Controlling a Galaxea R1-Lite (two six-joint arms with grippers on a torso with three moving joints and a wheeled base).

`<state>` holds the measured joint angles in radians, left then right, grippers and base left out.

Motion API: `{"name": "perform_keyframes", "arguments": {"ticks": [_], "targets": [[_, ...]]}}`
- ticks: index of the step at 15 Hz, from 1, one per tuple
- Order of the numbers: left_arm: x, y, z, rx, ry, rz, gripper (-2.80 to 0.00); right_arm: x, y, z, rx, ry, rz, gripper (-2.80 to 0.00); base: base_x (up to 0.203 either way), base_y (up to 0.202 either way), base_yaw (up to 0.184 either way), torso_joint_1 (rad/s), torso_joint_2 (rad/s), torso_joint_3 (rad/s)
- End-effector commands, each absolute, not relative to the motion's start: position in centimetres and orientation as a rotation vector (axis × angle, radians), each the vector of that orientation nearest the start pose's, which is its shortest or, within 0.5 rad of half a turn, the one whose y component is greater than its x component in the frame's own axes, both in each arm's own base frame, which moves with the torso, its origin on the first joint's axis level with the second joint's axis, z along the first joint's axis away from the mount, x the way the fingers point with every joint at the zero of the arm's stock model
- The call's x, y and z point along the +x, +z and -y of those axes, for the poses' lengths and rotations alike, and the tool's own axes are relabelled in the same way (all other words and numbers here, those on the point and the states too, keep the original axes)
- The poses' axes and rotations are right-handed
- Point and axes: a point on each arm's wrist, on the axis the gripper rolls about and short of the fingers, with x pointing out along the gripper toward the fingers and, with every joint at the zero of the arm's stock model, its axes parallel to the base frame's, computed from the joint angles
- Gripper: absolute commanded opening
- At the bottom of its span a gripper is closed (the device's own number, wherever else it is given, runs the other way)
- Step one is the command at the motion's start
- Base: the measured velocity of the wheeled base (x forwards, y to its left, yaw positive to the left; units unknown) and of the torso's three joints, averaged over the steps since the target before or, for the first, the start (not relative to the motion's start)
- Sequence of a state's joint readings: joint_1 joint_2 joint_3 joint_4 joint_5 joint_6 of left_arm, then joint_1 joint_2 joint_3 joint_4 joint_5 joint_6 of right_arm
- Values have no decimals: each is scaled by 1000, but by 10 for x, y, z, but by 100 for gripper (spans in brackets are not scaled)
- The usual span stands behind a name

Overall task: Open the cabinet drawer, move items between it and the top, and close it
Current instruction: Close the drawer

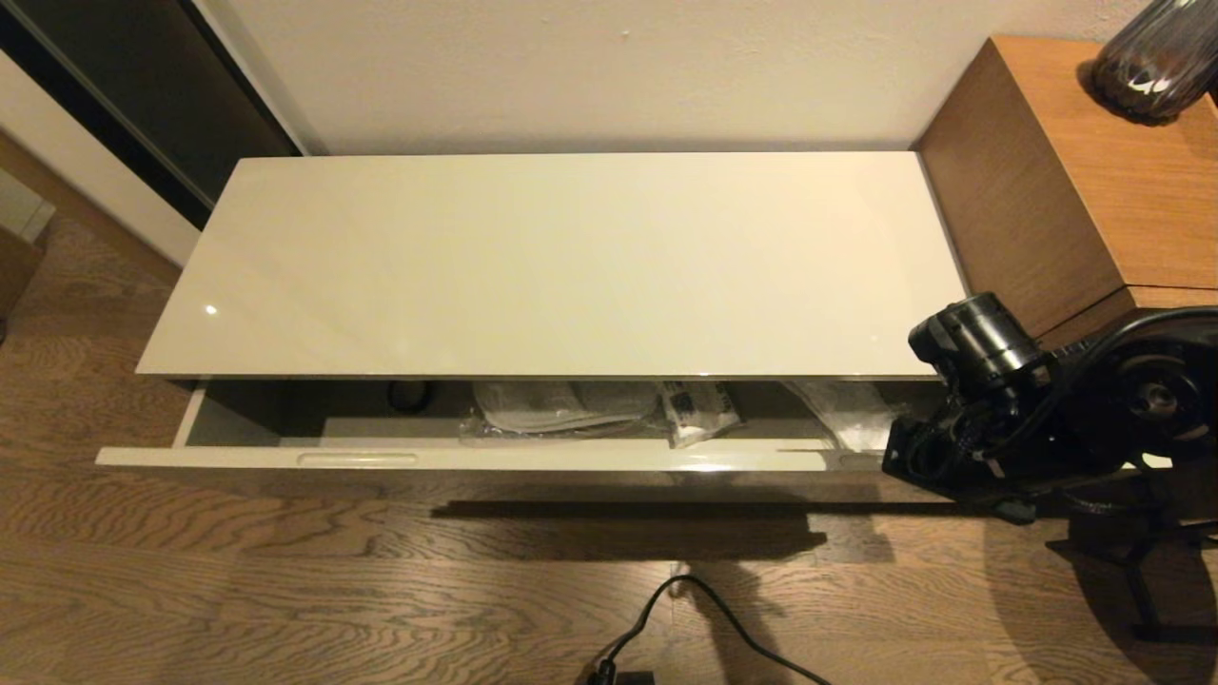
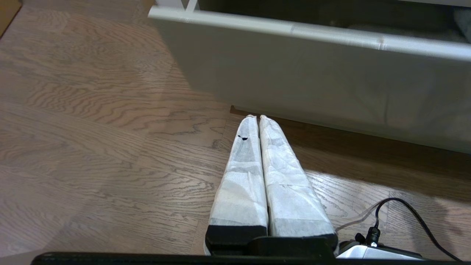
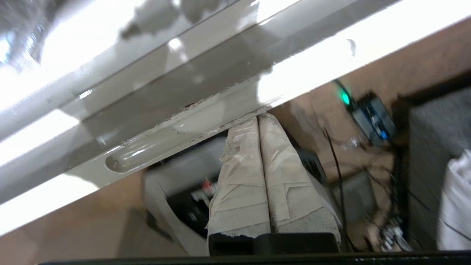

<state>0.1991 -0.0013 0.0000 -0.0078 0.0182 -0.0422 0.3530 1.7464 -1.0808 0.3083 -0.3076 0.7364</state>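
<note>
A: The right gripper [image 3: 258, 117] has its two wrapped fingers pressed together, holding nothing. Its tips sit right at the front lip of the cabinet drawer [image 1: 495, 459], near a handle slot.

B: Where are the items?

A: Just past that lip, inside the partly open drawer: white slippers [image 1: 561, 404] in a clear bag and a soft packet [image 1: 699, 411]. The drawer runs long, side to side.

B: And the other arm?

A: The left gripper [image 2: 256, 117] is closed too, low over the floor, in front of the drawer face. The right arm looks nearer. The top [image 1: 561, 257] is above.
</note>
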Motion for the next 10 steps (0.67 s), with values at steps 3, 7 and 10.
{"name": "perform_keyframes", "arguments": {"ticks": [3,7,10], "targets": [[-25,75,5,-39,217,51,-280,305,178,-92,397,-323,-809,-280,0,0,0,0,0,0],[-25,75,5,-38,217,52,-280,304,191,-90,406,-325,-796,-280,0,0,0,0,0,0],[-25,75,5,-39,217,51,-280,294,206,-86,414,-315,-775,-280,0,0,0,0,0,0]]}}
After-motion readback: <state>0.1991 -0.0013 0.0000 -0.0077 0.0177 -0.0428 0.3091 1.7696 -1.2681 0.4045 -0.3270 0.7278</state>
